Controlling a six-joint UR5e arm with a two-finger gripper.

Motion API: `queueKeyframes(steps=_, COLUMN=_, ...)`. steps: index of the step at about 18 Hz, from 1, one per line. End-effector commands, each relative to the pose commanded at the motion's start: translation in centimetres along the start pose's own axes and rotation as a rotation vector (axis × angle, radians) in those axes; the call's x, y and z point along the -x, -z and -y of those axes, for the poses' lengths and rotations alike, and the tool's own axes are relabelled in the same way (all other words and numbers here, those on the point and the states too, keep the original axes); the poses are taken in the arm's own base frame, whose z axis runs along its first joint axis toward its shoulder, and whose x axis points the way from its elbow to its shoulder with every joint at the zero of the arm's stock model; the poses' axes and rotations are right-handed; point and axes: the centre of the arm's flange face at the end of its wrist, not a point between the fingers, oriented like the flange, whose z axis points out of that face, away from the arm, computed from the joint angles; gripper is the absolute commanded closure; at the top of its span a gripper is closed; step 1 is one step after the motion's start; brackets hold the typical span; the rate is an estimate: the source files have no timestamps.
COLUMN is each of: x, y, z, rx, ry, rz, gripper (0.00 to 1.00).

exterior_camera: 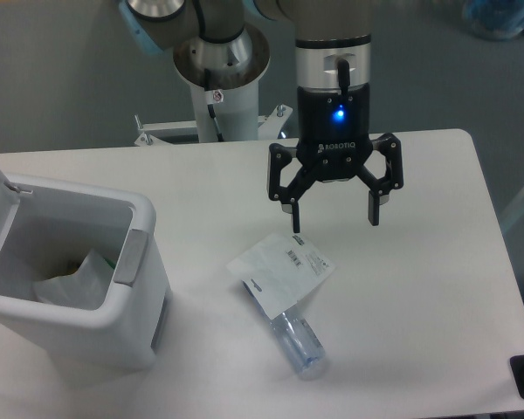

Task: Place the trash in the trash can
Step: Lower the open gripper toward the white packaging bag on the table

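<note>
— Two trash items on the desk [419,288]?

— Confirmed. Packet [280,265] lies flat, barcode label up, near the desk's middle. Bottle [299,344] lies on its side just below it, one end tucked under the packet's edge.

— Pincer [334,218]?

— Spread wide, fingers pointing down, holding nothing. It hangs above the packet's far corner; it is well clear of the desk.

— Can [79,288]?

— At the desk's left side, lid [0,188] raised, well apart from both items. Pale crumpled material [74,281] is visible inside.
</note>
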Motion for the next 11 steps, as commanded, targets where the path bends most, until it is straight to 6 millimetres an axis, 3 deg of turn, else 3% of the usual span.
queueKeyframes(steps=4, x=0.5, y=-1.1, z=-1.4, rx=0.062, ry=-0.001, rz=0.093, gripper=0.00)
queueKeyframes(steps=7, x=0.6, y=-3.7, z=-4.1, rx=0.104, ry=-0.001, rz=0.147, gripper=0.00)
queueKeyframes(steps=11, x=-0.3, y=-6.7, z=-9.4, rx=0.198, ry=0.013, rz=0.158, gripper=0.00)
